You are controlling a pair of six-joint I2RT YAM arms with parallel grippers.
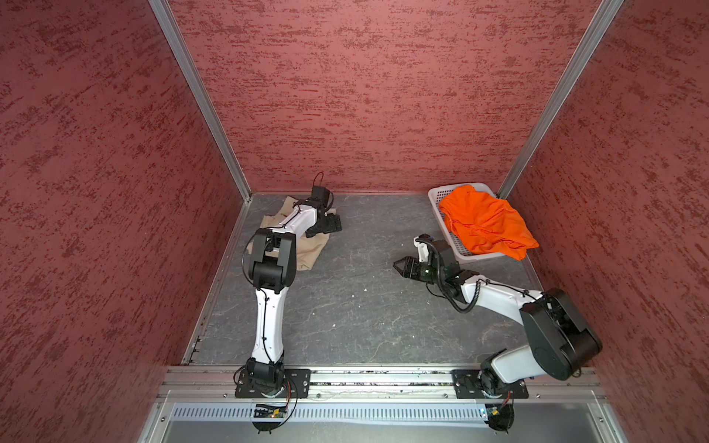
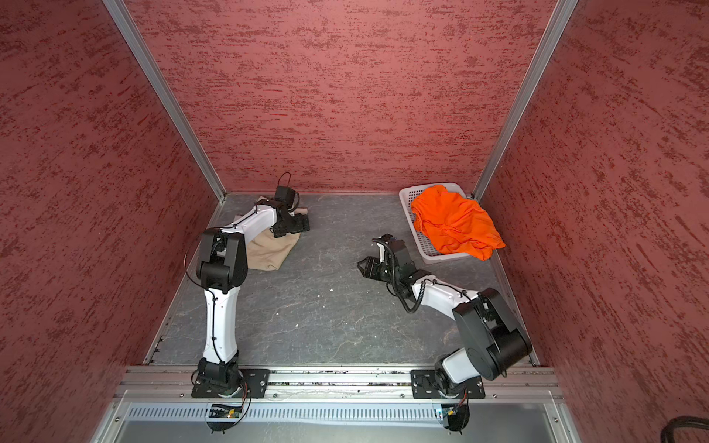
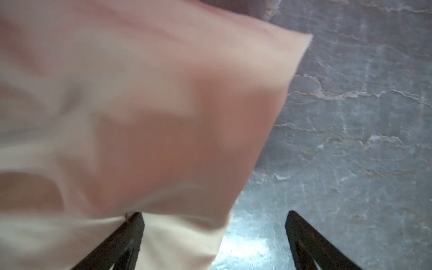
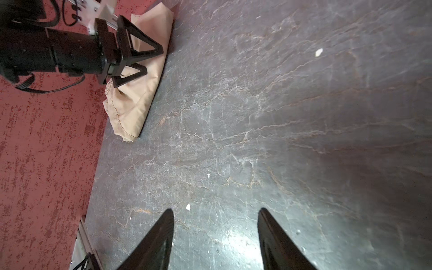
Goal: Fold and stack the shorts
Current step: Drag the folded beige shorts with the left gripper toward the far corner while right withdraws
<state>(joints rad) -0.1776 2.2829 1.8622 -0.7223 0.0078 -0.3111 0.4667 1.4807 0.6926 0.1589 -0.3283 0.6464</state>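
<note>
Left claw (image 4: 154,60) gaping; arm (image 1: 303,218) hides part of beige shorts (image 1: 310,249).

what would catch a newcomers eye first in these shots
The bright orange shorts, heaped in the white basket at the table's far right corner and spilling over its rim. Next, the beige shorts lying at the far left with the left claw open at them, while the right claw hangs open over the table's middle.

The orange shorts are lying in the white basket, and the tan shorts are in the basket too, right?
Not quite. The orange shorts do lie in the white basket, but the tan shorts lie on the table, apart from it, as both top views show.
</note>
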